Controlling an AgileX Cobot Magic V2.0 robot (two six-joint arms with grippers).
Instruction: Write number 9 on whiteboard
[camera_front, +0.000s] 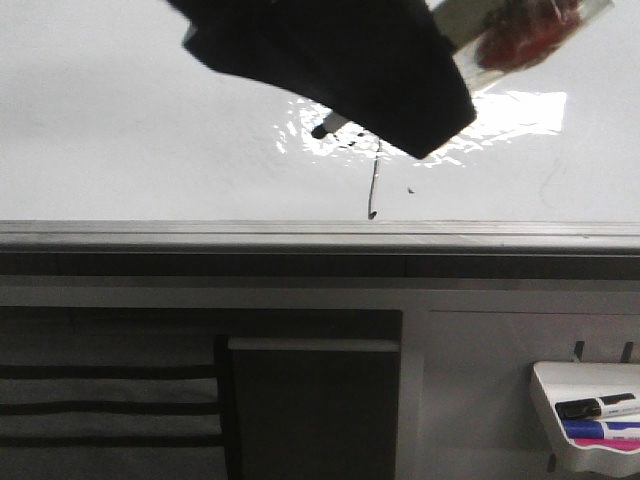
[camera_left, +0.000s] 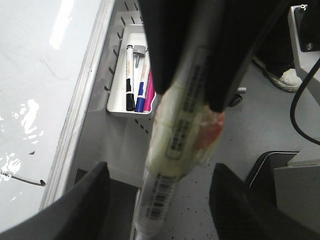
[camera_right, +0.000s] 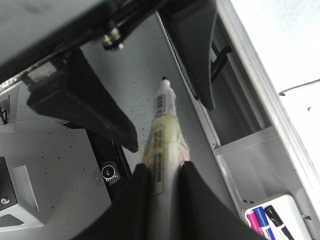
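Note:
The whiteboard (camera_front: 120, 120) fills the upper front view, with a glare patch in its middle. The number 9 (camera_front: 374, 185) shows as a thin black tail hooked at its lower end. Its loop is lost in glare under the dark gripper bodies. The tail also shows in the left wrist view (camera_left: 20, 179) and the right wrist view (camera_right: 300, 89). My right gripper (camera_right: 161, 167) is shut on a taped white marker (camera_right: 162, 130). My left gripper (camera_left: 157, 200) is open, its fingers wide apart on either side of the marker (camera_left: 175, 150) without touching it. The marker tip (camera_front: 326, 127) is over the board, left of the tail's top.
A grey metal rail (camera_front: 300, 232) edges the board. A tiny black speck (camera_front: 411, 188) lies right of the tail. A small white tray (camera_front: 590, 380) with black, blue and pink markers hangs at the lower right; it also shows in the left wrist view (camera_left: 116, 100). Grey speckled floor lies below.

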